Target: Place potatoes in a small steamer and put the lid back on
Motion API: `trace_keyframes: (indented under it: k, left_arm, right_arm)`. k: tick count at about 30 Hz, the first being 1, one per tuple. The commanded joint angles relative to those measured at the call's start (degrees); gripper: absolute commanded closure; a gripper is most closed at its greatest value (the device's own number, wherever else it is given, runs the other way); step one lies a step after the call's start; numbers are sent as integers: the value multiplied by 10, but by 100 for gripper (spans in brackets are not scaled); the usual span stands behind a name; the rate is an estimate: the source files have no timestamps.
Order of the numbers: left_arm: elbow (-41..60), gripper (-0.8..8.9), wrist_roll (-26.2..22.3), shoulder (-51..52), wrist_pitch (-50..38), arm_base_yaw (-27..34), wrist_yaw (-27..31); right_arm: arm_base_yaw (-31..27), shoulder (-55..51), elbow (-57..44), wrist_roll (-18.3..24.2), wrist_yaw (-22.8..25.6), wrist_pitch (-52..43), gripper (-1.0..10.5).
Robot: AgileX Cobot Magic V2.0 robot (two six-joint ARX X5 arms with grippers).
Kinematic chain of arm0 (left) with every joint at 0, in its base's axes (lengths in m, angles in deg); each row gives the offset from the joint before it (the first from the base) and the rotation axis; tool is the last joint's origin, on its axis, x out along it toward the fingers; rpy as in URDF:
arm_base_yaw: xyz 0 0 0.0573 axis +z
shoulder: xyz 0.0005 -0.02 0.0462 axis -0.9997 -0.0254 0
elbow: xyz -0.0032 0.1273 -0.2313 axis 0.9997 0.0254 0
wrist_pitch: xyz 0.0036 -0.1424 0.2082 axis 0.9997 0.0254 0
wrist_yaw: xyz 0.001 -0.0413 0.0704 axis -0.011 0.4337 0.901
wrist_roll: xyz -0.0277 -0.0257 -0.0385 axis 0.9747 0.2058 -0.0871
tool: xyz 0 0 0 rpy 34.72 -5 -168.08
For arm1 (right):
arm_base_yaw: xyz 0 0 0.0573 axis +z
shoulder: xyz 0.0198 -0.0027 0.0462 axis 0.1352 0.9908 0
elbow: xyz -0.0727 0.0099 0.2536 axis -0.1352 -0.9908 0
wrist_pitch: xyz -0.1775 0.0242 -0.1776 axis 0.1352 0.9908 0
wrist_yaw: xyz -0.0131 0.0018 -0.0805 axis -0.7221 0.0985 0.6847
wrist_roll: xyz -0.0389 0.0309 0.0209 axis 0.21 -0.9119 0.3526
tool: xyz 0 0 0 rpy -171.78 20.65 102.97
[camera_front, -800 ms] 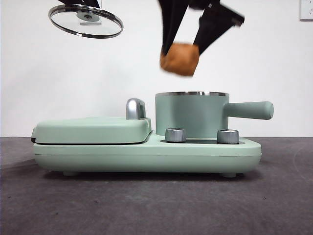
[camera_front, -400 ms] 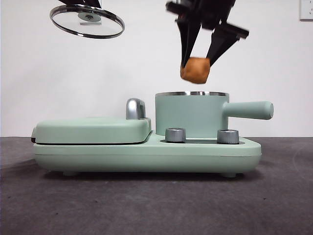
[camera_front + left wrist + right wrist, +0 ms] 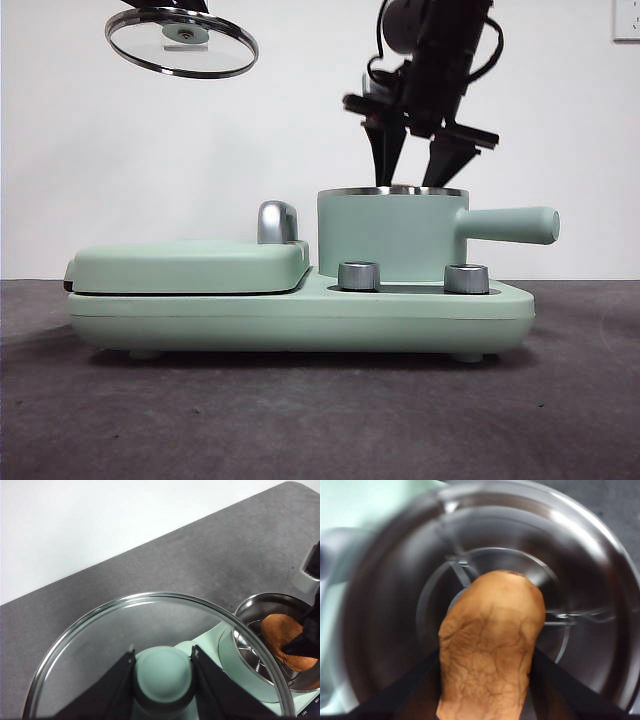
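Front view: right gripper [image 3: 412, 178] dips into the mouth of the steamer [image 3: 392, 236], jaw tips below the chrome rim, so the potato is hidden from this side. Only the wrist views give it. In the right wrist view the potato [image 3: 490, 650] fills the frame between the two black jaws, clamped on both flanks, hanging over the steamer's [image 3: 600, 605] steel interior; whether it touches the floor cannot be told. The left wrist view catches the same potato [image 3: 281, 635] from the side, inside the steamer [image 3: 250, 655] with a dark jaw of the right gripper across it.

Lid [image 3: 181, 43] is up high, well left of the steamer, tilted, above the flat cover [image 3: 190, 265]. The front view shows only its underside and chrome rim; the grip itself shows only in the left wrist view, where the left gripper [image 3: 162, 672] has its jaws shut against both sides of the lid's [image 3: 100, 640] knob [image 3: 163, 676].

Materials: potato skin is matte orange-brown, crazed with fine dark veins, oblong and lumpy. Steamer is a mint green cylinder with a straight handle [image 3: 510, 225] sticking out to the right; inside it is polished steel with a ringed, spoked insert at the bottom. Lid is clear glass, chrome-edged, with a smooth rounded mint knob. Base [image 3: 300, 315] is mint, round-cornered, with two ribbed metal dials [image 3: 359, 276] in front of the steamer. A curved chrome handle [image 3: 277, 222] stands just left of the steamer. Table [image 3: 320, 420] is dark grey and grainy.
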Motion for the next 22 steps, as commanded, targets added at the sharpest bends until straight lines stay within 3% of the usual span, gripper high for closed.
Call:
trace_keyframes:
  k: [1,8,22]
  left_arm:
    - [-13,797,5,-16,-16,-2,-5]
    - [-13,797,8,-31,-17,-2,-19]
    - [-13,797,9,-46,-18,-6,-22]
  right_arm:
    - [3,14,16,9,-3,1,783]
    - [3,14,21,10,-5,5,539]
    - [6,-7,149,37,0,139,539]
